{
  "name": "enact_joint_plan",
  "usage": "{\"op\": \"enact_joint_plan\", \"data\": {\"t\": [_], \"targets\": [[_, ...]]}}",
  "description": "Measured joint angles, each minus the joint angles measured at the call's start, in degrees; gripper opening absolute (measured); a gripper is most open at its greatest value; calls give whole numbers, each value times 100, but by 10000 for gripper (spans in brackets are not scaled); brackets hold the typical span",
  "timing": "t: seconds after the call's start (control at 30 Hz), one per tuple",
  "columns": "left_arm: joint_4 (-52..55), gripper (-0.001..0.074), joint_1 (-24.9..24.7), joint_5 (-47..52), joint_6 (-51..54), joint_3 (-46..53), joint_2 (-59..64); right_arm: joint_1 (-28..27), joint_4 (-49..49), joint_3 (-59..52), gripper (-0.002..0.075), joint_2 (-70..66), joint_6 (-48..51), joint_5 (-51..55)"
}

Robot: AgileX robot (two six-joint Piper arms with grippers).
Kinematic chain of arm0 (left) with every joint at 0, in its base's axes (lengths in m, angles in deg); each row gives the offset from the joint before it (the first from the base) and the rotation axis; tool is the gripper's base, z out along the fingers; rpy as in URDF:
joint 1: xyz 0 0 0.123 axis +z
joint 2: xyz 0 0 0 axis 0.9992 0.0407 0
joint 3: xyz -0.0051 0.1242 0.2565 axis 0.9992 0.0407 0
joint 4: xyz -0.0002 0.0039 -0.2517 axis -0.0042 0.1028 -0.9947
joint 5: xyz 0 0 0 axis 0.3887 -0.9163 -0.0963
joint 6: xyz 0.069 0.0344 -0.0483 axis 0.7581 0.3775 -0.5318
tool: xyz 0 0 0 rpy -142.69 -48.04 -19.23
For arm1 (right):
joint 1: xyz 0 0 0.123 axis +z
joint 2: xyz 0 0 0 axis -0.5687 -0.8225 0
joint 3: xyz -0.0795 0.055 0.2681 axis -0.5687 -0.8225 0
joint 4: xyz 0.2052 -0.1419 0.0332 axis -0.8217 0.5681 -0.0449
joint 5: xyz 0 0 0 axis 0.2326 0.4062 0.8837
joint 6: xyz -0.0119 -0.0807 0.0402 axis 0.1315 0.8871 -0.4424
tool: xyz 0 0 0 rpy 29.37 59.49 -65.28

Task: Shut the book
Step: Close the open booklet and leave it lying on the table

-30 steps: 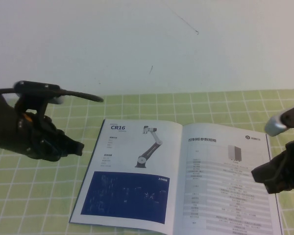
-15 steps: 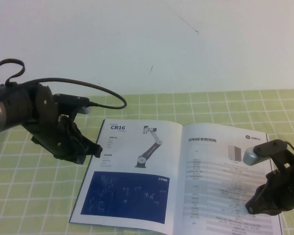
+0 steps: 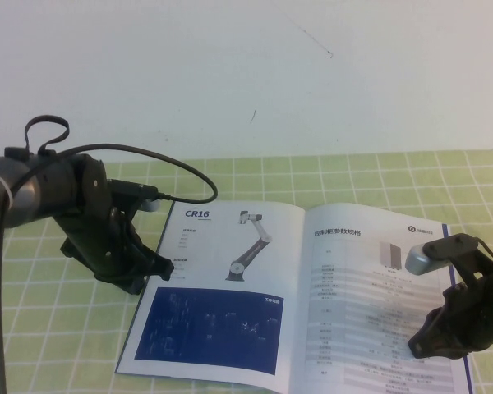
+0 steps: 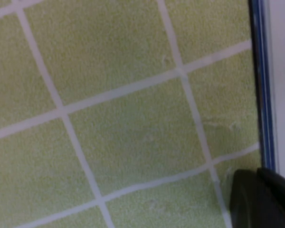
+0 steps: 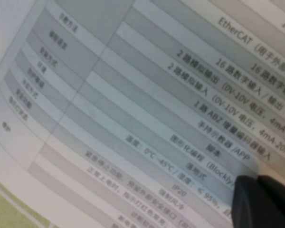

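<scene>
Hovering at the lower right of the high view: right gripper (image 3: 416, 345), dark tip over the lower part of the right-hand page of the book (image 3: 255, 304). Touching the paper or just above it, cannot tell; open or closed, cannot tell either. From the right wrist, only grey table rows of print on that page (image 5: 133, 95) and one dark corner of the same gripper (image 5: 263, 202).

Lying open and flat across the bottom centre, that book: left page with the heading "CR16", a drawing of a robot arm and a blue panel below it; right page filled with a printed table.

Resting on a green checked tablecloth (image 3: 66, 328) with white lines.

Reaching in from centre left, left gripper (image 3: 158, 268), black, tip just beside the book's left edge at mid-height. Grip state not to be told. From the left wrist, green squares of cloth (image 4: 133, 133), the book's blue-lined edge (image 4: 268, 85) and a dark bit of the gripper (image 4: 261, 202) beside that edge.

Looping above the left arm, a black cable (image 3: 189, 168).

Farthest back, a plain white wall (image 3: 246, 74).
</scene>
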Motion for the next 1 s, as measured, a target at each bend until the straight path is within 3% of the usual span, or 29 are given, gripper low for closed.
{"op": "enact_joint_plan", "data": {"t": [0.17, 0.43, 0.63, 0.87, 1.0], "targets": [[2, -3, -88, 86, 11, -30, 5, 0, 0, 0, -1, 0, 0, 0], [-407, -3, -731, 397, 704, -51, 14, 0, -8, 0, -1, 0, 0, 0], [-2375, -4, -1046, 568, 1763, -39, 104, 0, -89, 0, -1, 0, 0, 0], [-5848, -4, -1104, 1188, 4092, 6, 180, 0, -179, 0, -1, 62, 120, 11], [-7134, -4, -1127, 1572, 4932, 6, 180, 0, 461, 27, -1, 548, -202, 11]]}}
